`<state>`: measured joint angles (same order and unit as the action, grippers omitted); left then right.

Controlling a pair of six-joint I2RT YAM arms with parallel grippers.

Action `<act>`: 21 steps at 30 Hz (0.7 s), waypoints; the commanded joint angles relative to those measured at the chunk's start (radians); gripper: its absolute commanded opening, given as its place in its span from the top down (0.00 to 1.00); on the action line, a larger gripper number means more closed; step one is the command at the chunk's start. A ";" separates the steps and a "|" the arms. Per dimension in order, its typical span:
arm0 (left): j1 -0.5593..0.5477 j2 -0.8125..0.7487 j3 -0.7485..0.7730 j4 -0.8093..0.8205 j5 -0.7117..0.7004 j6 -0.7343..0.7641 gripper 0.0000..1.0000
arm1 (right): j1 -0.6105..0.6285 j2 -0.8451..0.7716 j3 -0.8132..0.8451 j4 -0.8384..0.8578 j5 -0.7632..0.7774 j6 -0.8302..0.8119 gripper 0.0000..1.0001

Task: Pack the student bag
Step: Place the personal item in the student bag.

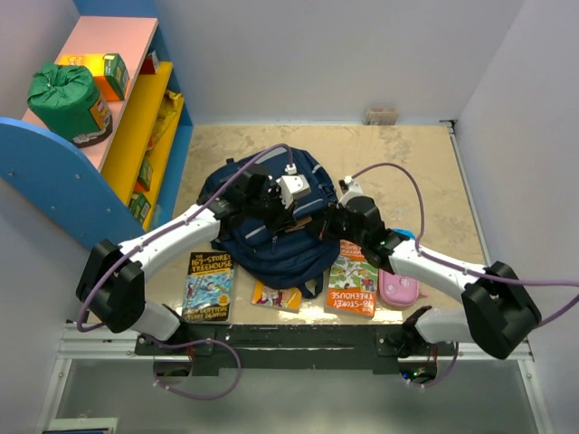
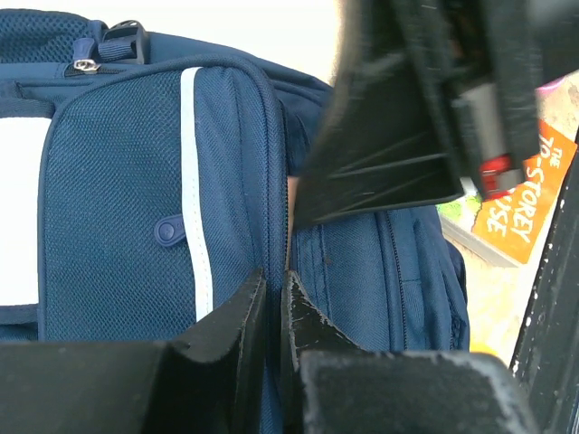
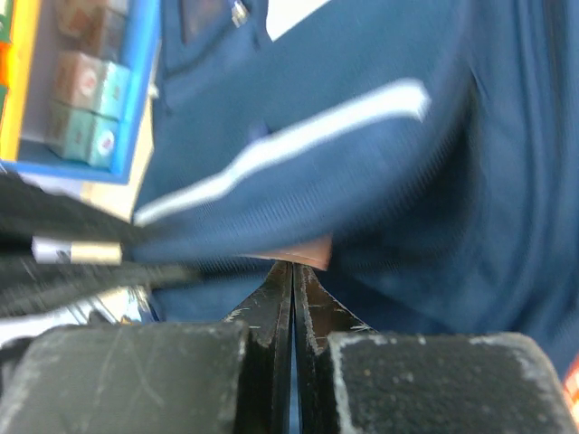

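**Both tools on the bag, nothing packed yet**

The bench (image 1: pixel 425 172) carries everything; a blue and yellow shelf unit (image 1: pixel 54 176) stands off its 10 o'clock corner with a green sack (image 1: pixel 65 95) on top. The student bag (image 1: pixel 271 253) lies at the centre of the bench, front pocket up. Along the 6 o'clock edge lie 3 books: a large one (image 1: pixel 208 287) at 7 o'clock, another (image 1: pixel 353 285) at 5 o'clock, and a small orange one (image 1: pixel 276 297) between them, partly under the bag's edge. A pink pouch (image 1: pixel 401 289) sits just beside the 5 o'clock book.

The left tool (image 1: pixel 271 201) is over the bag's middle. Its jaws are nearly together, and a fold of the bag at the zip line appears clamped in the slit. The right tool (image 1: pixel 324 223) meets the bag from 3 o'clock with jaws fully together; whether they nip anything cannot be told.

Risks, as I judge them: the thin fold could slip from the left tool if the bag drags instead of opening. The 2 tools are crowded and could knock each other. A hard pull could slide the bag over the books.

Only the top view shows the books, pouch and both arms together. The left wrist view alone shows the seam entering the left tool (image 2: pixel 276 289). The right wrist view is blurred but shows its jaws (image 3: pixel 293 271) pressed shut at the edge of a thin tan item at the bag's pocket.
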<state>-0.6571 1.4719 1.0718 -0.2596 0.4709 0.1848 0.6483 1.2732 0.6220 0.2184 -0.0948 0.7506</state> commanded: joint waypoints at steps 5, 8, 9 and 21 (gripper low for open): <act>-0.012 -0.010 0.057 0.040 0.147 0.027 0.97 | 0.062 0.136 0.128 0.203 0.092 0.030 1.00; -0.012 -0.012 0.054 0.036 0.156 0.033 0.97 | 0.080 0.158 0.130 0.217 0.124 0.046 1.00; -0.012 -0.012 0.053 0.034 0.153 0.033 0.96 | 0.083 0.149 0.127 0.208 0.130 0.044 1.00; 0.056 0.004 0.247 -0.191 0.276 0.061 0.25 | 0.085 -0.328 0.031 -0.089 0.273 -0.045 0.40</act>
<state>-0.6460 1.4910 1.1896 -0.3664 0.6106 0.2268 0.7338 1.0458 0.6552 0.1936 0.1101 0.7536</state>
